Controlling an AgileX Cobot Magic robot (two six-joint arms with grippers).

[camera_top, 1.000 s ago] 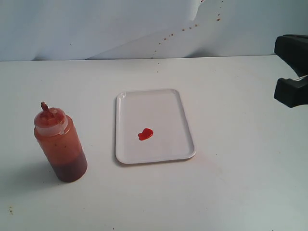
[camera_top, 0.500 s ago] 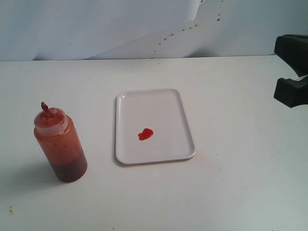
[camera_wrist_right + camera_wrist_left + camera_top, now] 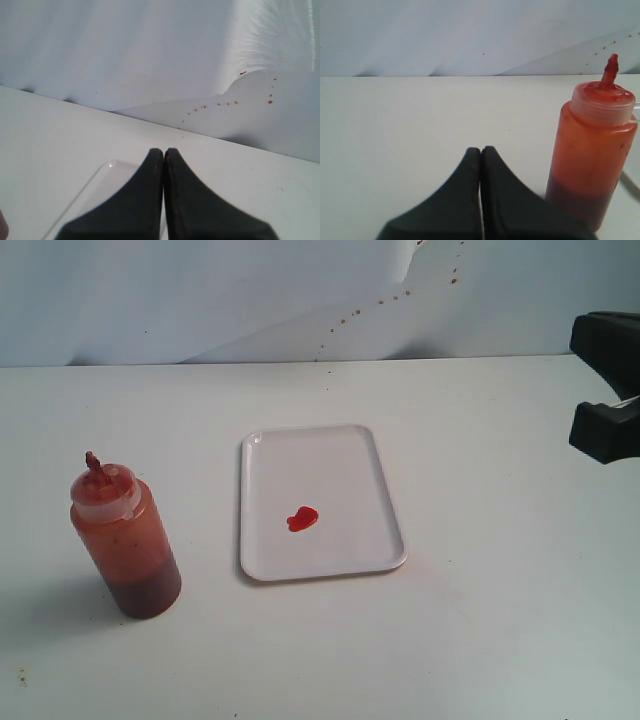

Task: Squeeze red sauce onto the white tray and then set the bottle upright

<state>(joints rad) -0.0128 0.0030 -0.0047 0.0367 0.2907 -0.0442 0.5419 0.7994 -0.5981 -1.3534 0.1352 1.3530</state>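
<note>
White surface [image 3: 500,620]: bottle [image 3: 592,150] upright beside closed left end effector [image 3: 481,150]; right end effector [image 3: 164,151] closed, white tray [image 3: 330,460] with red sauce [image 3: 302,519] ahead.

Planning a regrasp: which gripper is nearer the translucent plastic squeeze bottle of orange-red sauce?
Left. The left gripper, shut, is close beside the bottle; the right gripper, shut, is beyond the flat white plastic tray from it.
</note>
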